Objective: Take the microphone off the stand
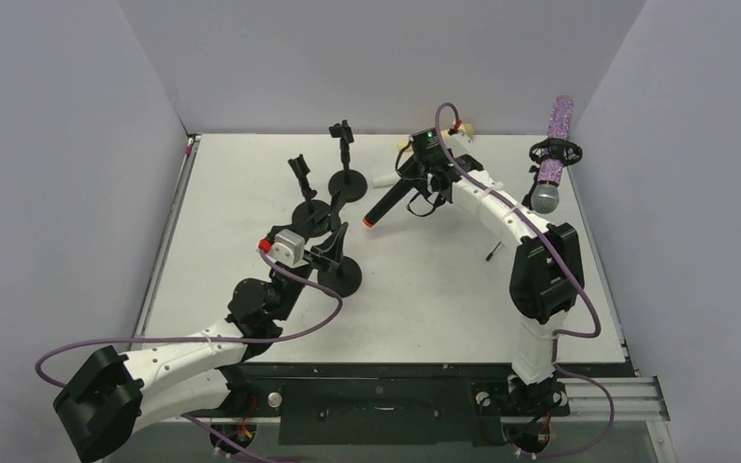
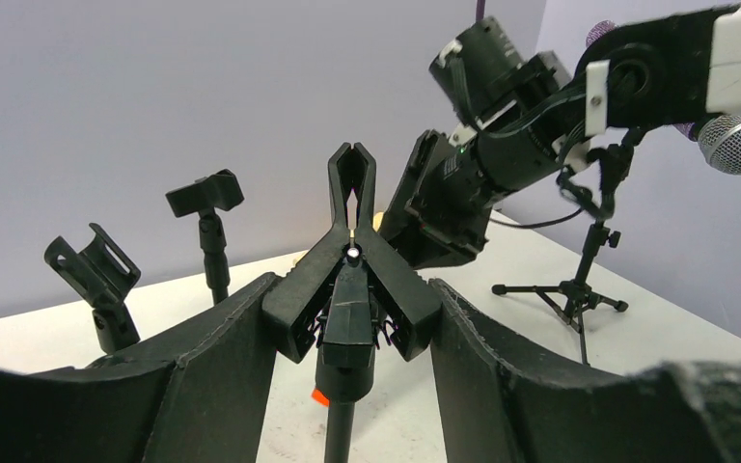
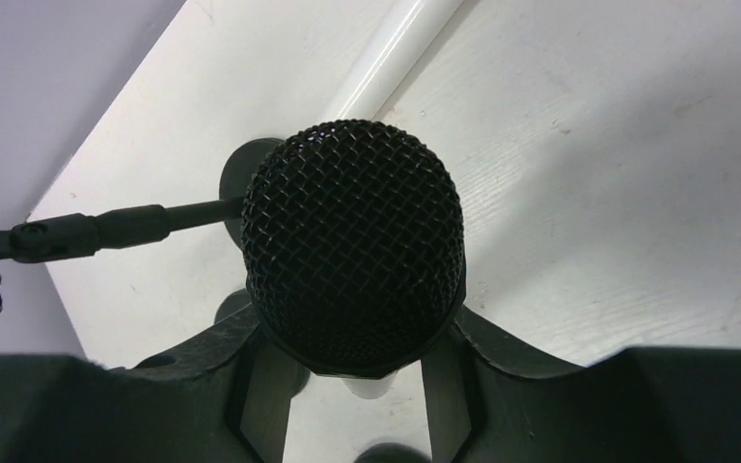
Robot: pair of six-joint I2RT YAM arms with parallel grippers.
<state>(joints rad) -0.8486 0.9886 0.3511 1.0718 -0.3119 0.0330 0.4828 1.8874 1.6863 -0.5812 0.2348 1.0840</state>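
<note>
White tabletop [image 1: 444, 299] and bare grey walls frame a job that looks nearly finished: the black microphone [image 1: 389, 203] is out of any holder, its handle, just behind the mesh head, pinched between the fingers of the right pincer [image 1: 413, 181] and its orange-tipped tail slanting away below and to that pincer's left; whether the tail touches the surface cannot be told. Well apart from it, the left pincer [image 2: 352, 289] is part open around the handles of an empty spring clip [image 2: 352, 183], apparently steadying that clip's round-based stand [image 1: 343, 273], with the clip's nose rising between and beyond its fingers. What remains, by this reading, is only to carry the microphone clear and set it down. Beyond the left pincer stand two more empty holders [image 1: 347, 159], and off to the right pincer's far side a glittery purple microphone [image 1: 547, 193] sits in its tripod mount [image 2: 579, 289].
</note>
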